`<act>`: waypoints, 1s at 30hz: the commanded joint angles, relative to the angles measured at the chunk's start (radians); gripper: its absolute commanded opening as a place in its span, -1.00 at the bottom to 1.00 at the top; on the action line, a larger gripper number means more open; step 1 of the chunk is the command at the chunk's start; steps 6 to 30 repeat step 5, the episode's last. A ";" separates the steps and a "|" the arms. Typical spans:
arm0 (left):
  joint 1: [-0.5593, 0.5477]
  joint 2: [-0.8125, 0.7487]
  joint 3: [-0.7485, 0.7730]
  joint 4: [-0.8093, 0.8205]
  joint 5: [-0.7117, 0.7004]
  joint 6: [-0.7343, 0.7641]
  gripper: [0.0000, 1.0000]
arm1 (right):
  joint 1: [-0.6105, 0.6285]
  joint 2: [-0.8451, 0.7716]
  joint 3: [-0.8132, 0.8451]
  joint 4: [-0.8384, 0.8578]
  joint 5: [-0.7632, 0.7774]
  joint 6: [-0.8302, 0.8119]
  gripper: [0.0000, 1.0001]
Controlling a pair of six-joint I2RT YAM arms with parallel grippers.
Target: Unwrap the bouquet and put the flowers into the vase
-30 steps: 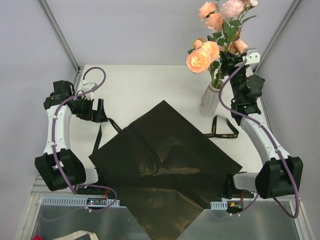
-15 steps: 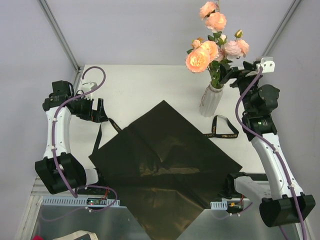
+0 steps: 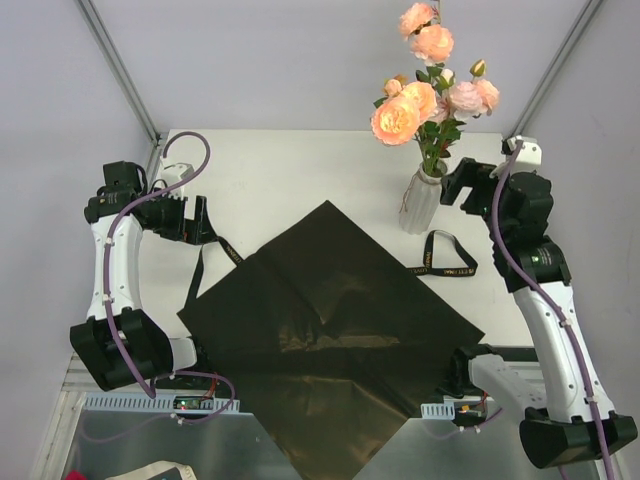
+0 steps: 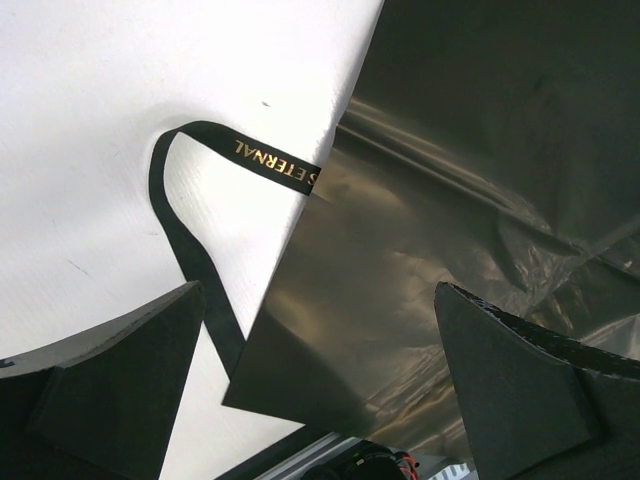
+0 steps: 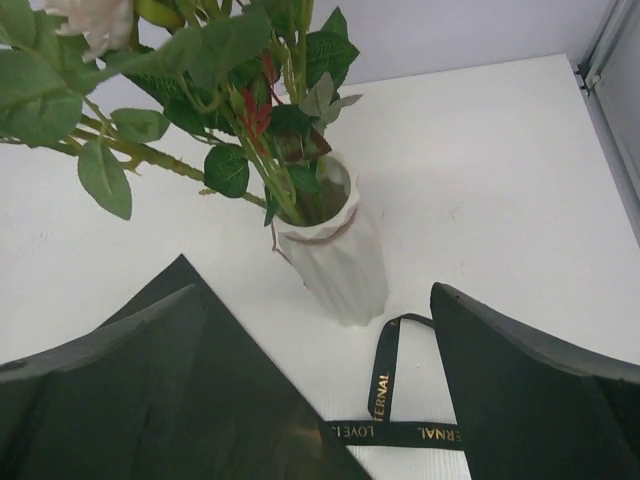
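Plainly, the danger begins at the right fingers point(image 5: 540, 390), which hang just beside the vase point(image 3: 418, 203) with nothing between them. Any sideways drift or careless swing away could knock its ribbed wall, and a small vase with a narrow foot would likely topple. The flowers point(image 3: 420, 95) add to that risk. They stand tall in the neck with heavy blooms leaning to one side, so the load looks top-heavy. A finger or cable catching a leaf could drag a stem out or pull the whole vase over. Lower down, a loop of ribbon point(image 5: 385, 400) lies on the surface point(image 3: 280, 170) close by the vase's foot. A low pass could snag it and tug it against the base. A straight retreat up and away from the leaves looks the safest course.

Both sets of fingers stand wide apart and grip nothing. The right ones touch neither vase nor stems, as far as the views show. The left fingers point(image 4: 110, 380) hover well away at the far left, over the edge of the black sheet point(image 3: 330, 320) and another stretch of ribbon, touching neither. The sheet lies spread flat mid-surface with no stems left on it, so the task looks essentially done.
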 commanded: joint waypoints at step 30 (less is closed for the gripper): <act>0.010 -0.041 0.002 0.011 -0.012 0.001 0.98 | -0.001 -0.016 0.029 -0.083 -0.018 0.028 0.94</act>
